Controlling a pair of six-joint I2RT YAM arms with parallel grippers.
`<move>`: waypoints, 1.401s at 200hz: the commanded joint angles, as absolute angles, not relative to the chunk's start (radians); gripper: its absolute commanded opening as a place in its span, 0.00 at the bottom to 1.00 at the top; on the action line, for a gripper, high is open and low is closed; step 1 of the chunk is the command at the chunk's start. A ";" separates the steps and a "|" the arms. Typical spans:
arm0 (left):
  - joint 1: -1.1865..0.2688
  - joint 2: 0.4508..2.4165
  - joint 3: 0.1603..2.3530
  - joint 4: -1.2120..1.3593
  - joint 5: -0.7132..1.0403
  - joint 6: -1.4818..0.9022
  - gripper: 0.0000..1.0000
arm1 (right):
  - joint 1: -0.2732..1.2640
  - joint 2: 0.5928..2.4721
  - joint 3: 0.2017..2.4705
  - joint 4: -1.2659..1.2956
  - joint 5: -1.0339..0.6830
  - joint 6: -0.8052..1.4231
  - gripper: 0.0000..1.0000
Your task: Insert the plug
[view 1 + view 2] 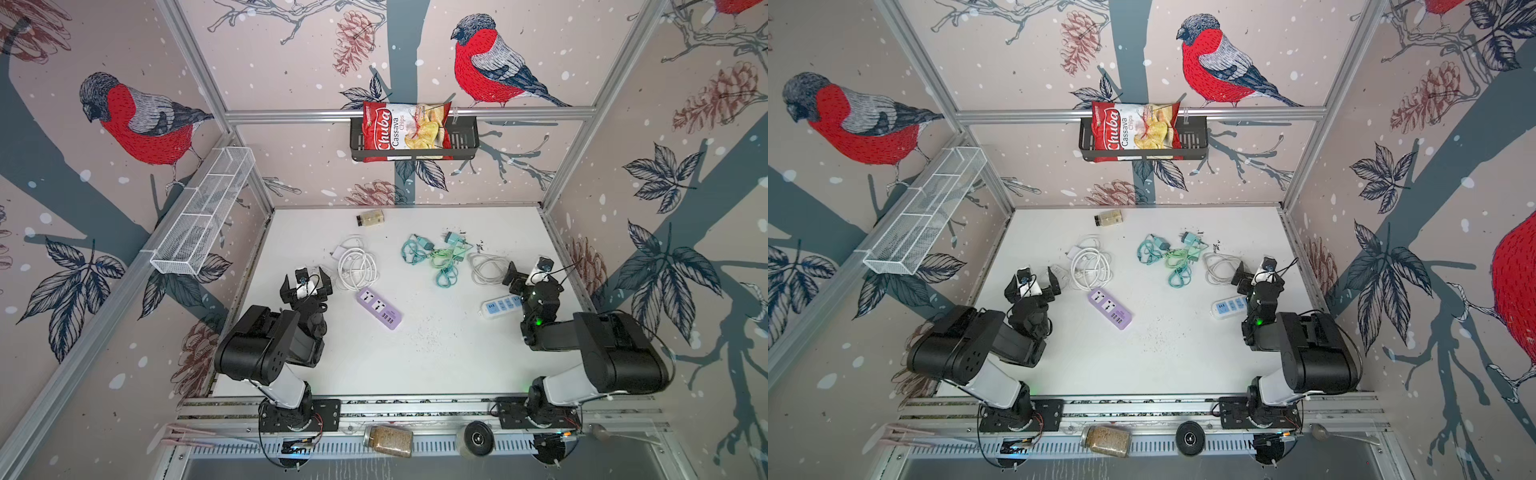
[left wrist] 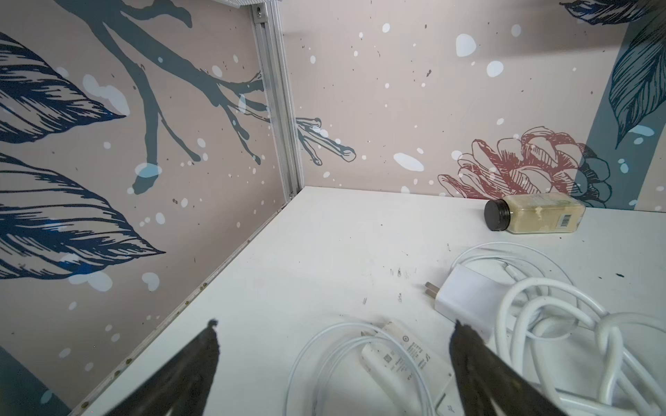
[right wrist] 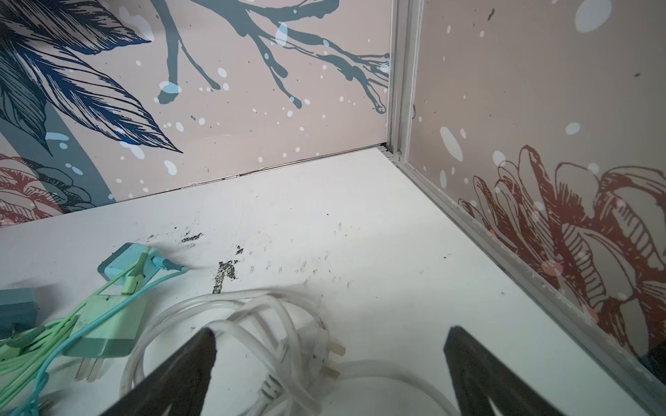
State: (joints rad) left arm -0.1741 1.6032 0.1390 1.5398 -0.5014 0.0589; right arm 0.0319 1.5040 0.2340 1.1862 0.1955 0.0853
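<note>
A purple power strip (image 1: 379,308) lies mid-table and a white and blue power strip (image 1: 500,306) lies at the right. My left gripper (image 2: 335,324) is open above a flat white adapter (image 2: 403,356) and its thin cable. A white charger plug (image 2: 465,291) with a coiled cord lies just beyond it. My right gripper (image 3: 331,330) is open over a coiled white cable whose pronged plug (image 3: 324,354) lies between the fingers, untouched. Teal and green chargers (image 3: 119,324) lie tangled beside it. In both top views the grippers (image 1: 305,279) (image 1: 528,270) hover low at the table's two sides.
A spice bottle (image 1: 370,217) lies near the back wall. A chips bag (image 1: 405,131) sits in a black wall basket and a white wire basket (image 1: 203,212) hangs on the left wall. A jar (image 1: 388,440) lies on the front rail. Dark crumbs dot the table.
</note>
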 commanded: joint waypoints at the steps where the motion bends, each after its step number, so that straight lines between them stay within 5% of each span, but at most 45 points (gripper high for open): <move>1: -0.173 1.600 0.144 1.553 -0.506 0.056 0.98 | 0.033 1.500 0.232 1.201 0.209 0.087 1.00; 280: -0.160 1.591 0.177 1.478 -0.491 0.041 0.98 | 0.032 1.500 0.234 1.200 0.207 0.088 0.99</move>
State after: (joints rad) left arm -0.1699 1.6009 0.1543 1.5181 -0.4999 0.0578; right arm 0.0319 1.5040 0.2333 1.1862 0.1959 0.0849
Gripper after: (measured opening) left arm 0.982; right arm 0.996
